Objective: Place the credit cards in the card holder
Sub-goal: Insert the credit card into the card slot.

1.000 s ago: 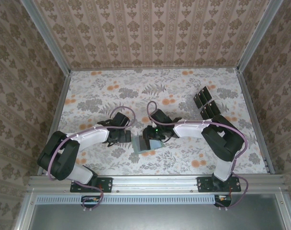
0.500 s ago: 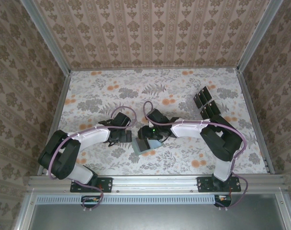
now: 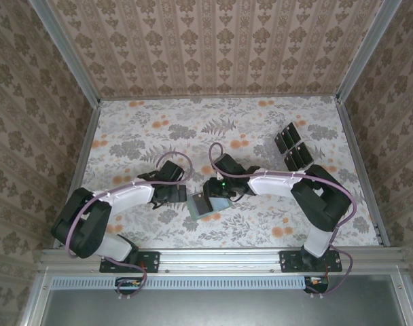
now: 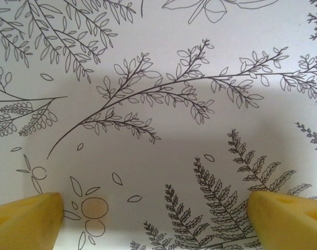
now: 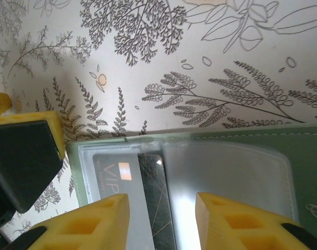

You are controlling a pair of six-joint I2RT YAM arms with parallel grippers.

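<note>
— Right gripper (image 5: pixel 162 202) first: how do your jaws stand?

— Partly apart, astride a black card (image 5: pixel 152 182) that lies on the opened card holder (image 5: pixel 304 172). In the wrist view you have one yellow finger on each side of it. I cannot tell whether they pinch it, because the card's near end runs under the fingers.

— And the card itself?

— Its left part, lettered "VIP", looks to sit under a clear pocket (image 5: pixel 109 166), while the right strip shows bare and dark. A second frosted sleeve lies to its right, with the green cover beyond.

— Where is the holder on the table (image 3: pixel 261 224)?

— Toward the near edge, about midway between the left and right edges. From above, the card holder (image 3: pixel 205 207) lies flat between your two grippers, with the right gripper (image 3: pixel 215 195) over its far end.

— What about the left gripper (image 4: pixel 154 211)?

— Its jaws are spread wide, low over the table (image 4: pixel 158 104), with only the floral print between the yellow fingers. From above, the left gripper (image 3: pixel 174 195) sits just beside the holder's left edge. One of its fingers (image 5: pixel 23 151) stands at the holder's left corner, very close, though contact is not clear.

— And the other credit cards (image 3: pixel 293 146)?

— They stand as a black cluster near the right edge, toward the far right corner, well apart from the holder.
</note>
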